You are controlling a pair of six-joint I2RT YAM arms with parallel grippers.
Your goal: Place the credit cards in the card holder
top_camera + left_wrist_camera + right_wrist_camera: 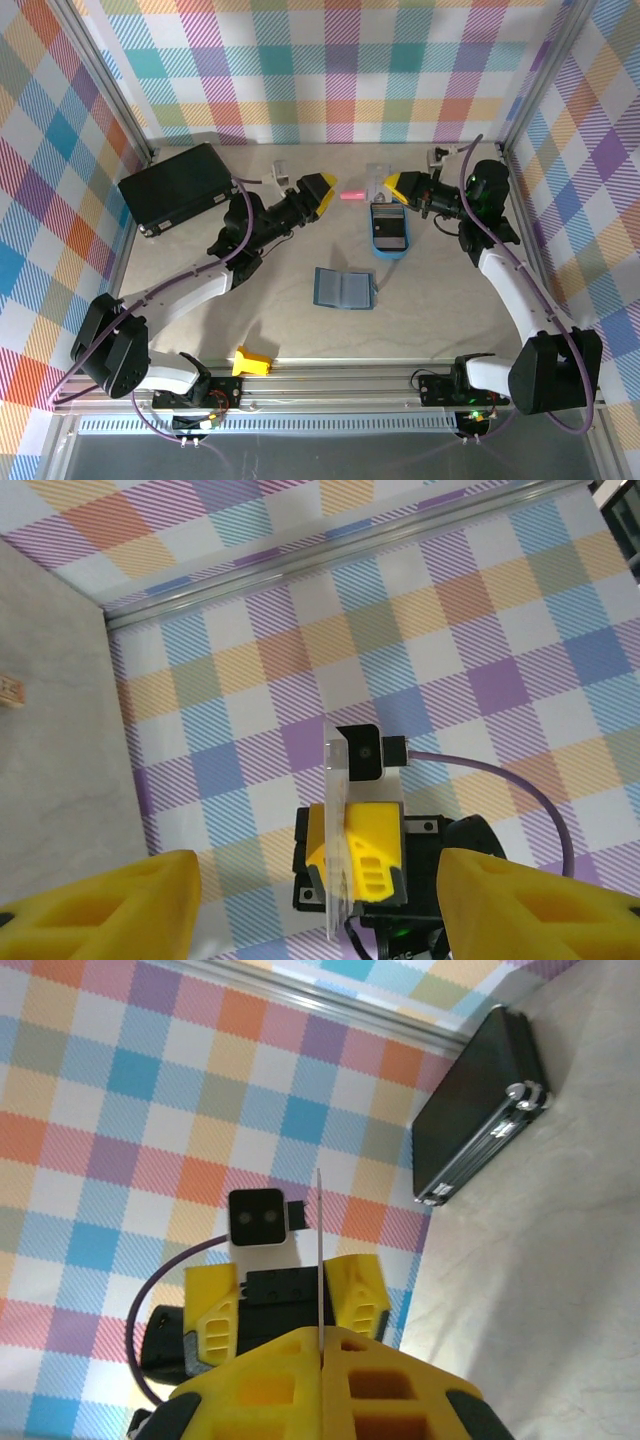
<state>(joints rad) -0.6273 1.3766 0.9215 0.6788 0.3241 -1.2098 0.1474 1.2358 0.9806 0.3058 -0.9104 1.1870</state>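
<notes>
One credit card (319, 1250) is held edge-on, clenched in the right tool (398, 184), evidently presented for handover to the left tool (325, 190), whose fingers are spread and empty. The card holder (343, 288) is laid open mid-worktop, ready for loading. A dark card (388, 228) is seen in the blue tray (388, 253) beyond it.

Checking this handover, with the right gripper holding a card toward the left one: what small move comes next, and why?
Probably the left gripper should ease forward and close on the free edge of the card: the right gripper is shut on it, edge-on, and the open left fingers frame it without touching.
</notes>
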